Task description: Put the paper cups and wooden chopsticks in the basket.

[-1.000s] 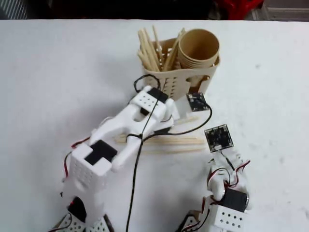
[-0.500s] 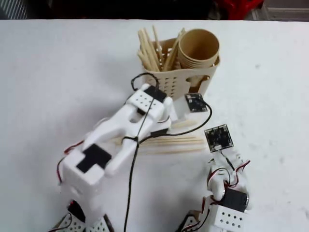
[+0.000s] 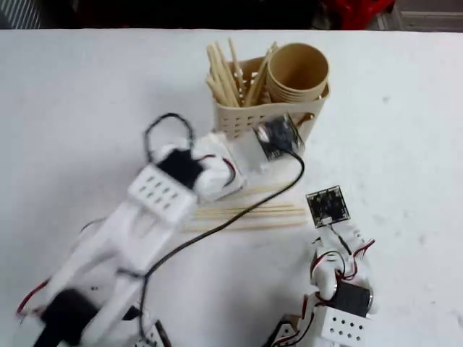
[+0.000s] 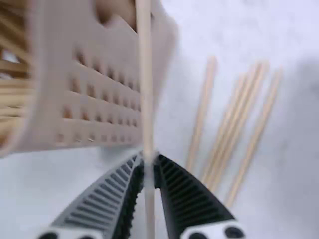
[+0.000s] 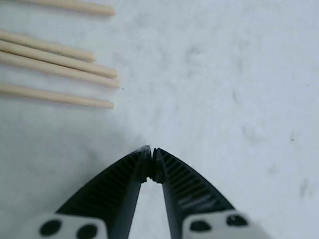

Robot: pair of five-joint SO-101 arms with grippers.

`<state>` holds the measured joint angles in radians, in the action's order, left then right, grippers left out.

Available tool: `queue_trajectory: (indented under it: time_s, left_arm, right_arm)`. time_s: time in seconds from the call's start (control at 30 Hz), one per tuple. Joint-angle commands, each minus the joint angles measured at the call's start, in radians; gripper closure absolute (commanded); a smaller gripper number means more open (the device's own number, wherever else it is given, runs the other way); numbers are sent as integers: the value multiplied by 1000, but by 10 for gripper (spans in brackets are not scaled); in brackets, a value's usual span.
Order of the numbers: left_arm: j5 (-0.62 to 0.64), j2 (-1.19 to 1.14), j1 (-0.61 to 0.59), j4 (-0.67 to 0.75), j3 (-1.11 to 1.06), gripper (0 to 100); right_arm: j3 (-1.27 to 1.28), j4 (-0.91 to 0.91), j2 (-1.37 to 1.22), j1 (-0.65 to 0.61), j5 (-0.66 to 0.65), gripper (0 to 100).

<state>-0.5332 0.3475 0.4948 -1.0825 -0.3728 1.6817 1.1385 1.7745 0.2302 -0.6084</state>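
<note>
The cream basket [image 3: 249, 119] stands at the back of the table with a stack of paper cups [image 3: 298, 69] and several wooden chopsticks [image 3: 226, 72] upright in it. More chopsticks [image 3: 246, 215] lie flat on the table in front of it. My left gripper [image 4: 148, 167] is shut on one chopstick [image 4: 144, 74], held roughly level in front of the perforated basket wall [image 4: 84, 89]. Loose chopsticks [image 4: 239, 129] lie beside it. My right gripper [image 5: 151, 164] is shut and empty, low over the table near the ends of the lying chopsticks [image 5: 55, 59].
The left arm [image 3: 152, 202] stretches from the front left corner toward the basket, with a black cable trailing over the lying chopsticks. The right arm [image 3: 336, 289] sits at the front right. White table surface extends to the left and right of the basket.
The left arm has swung its elbow down to the left, and its gripper has risen from the table in front of the basket with a chopstick. The right arm has not moved.
</note>
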Motion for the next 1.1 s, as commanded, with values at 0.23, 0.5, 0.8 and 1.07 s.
queue_trajectory:
  time_s: [0.23, 0.5, 0.8, 1.07]
  left_arm:
    - [316, 168, -24, 499, 186, 977]
    - [407, -51, -54, 753, 381, 976]
    - [563, -206, -157, 749, 471, 965]
    - [566, -205, -151, 681, 479, 896]
  right_arm:
    - [9, -10, -5, 4, 2, 981]
    - [9, -10, -5, 4, 2, 981]
    - [9, -10, -5, 4, 2, 981]
    - [9, -10, -5, 4, 2, 981]
